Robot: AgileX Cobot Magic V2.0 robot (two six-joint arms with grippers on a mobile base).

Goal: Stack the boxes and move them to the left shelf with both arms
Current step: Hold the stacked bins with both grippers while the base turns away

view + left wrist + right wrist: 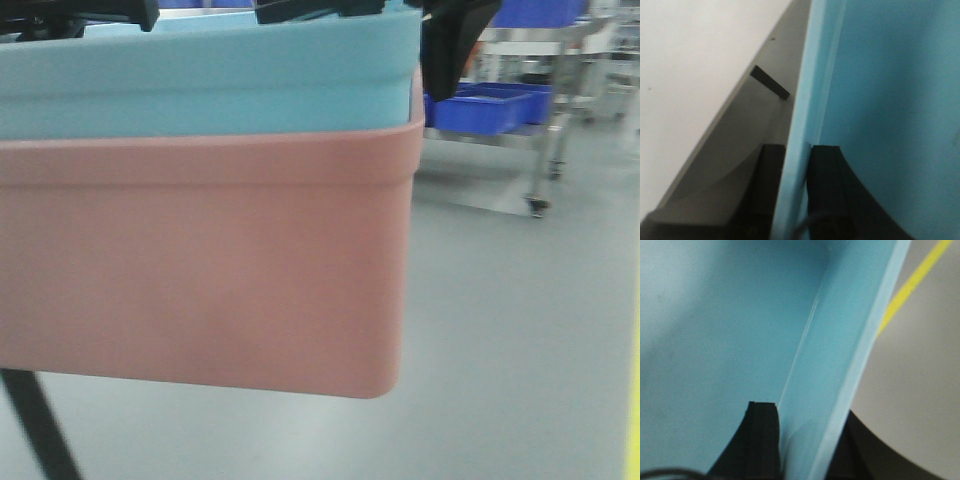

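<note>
In the front view the light blue bin [200,85] is sitting nested in the salmon pink bin [200,260], off the floor [520,330]; at the left wrist the left tool [797,160] is pinching the light blue bin's wall, and at the right wrist the right tool [807,422] is pinching it likewise.

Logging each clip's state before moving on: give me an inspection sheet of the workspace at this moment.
Surface: grey floor with a yellow line; a white table top seen at left.
Job's things: blue bin nested in pink bin, both held off the floor; left shelf not seen.
Clutter: nothing seen.
Grippers: left gripper shut on the blue bin's wall, one finger on each side; right gripper likewise.
Cables: what looks like a thin cable at the left gripper's base.
Surroundings: steel rack holding dark blue bins, back right.
</note>
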